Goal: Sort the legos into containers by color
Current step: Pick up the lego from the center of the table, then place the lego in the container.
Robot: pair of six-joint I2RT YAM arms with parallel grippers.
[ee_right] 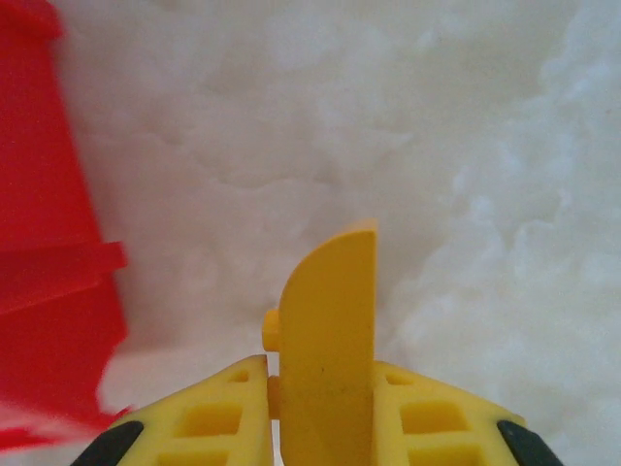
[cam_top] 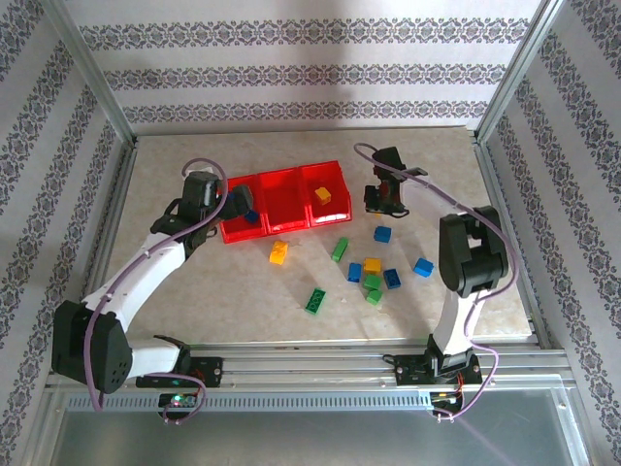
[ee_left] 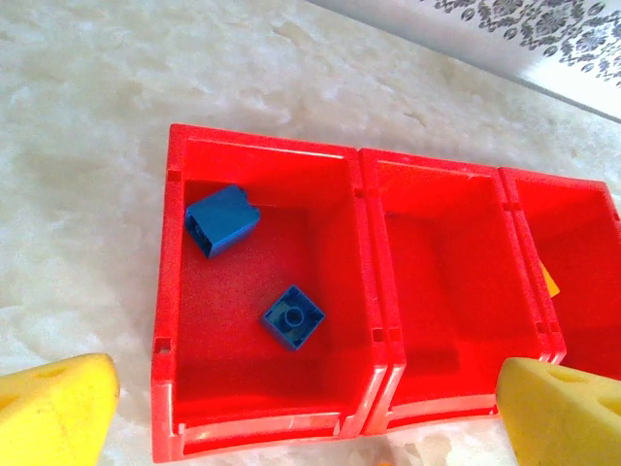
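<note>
The red tray (cam_top: 291, 184) has three compartments side by side. My left gripper (cam_top: 239, 202) hangs open over its left compartment (ee_left: 194, 388), where two blue bricks (ee_left: 222, 219) (ee_left: 293, 316) lie; its yellow fingers (ee_left: 53, 408) stand wide apart with nothing between them. The middle compartment (ee_left: 446, 282) holds nothing. One yellow brick (cam_top: 323, 195) lies in the right compartment. My right gripper (ee_right: 320, 374) is shut on a yellow curved brick (ee_right: 330, 330), just right of the tray (ee_right: 49, 243) above the table.
Loose bricks lie in front of the tray: a yellow one (cam_top: 278, 252), green ones (cam_top: 340, 249) (cam_top: 315, 300), blue ones (cam_top: 382, 234) (cam_top: 423, 266), and a mixed cluster (cam_top: 373, 280). Metal frame posts and patterned walls bound the table.
</note>
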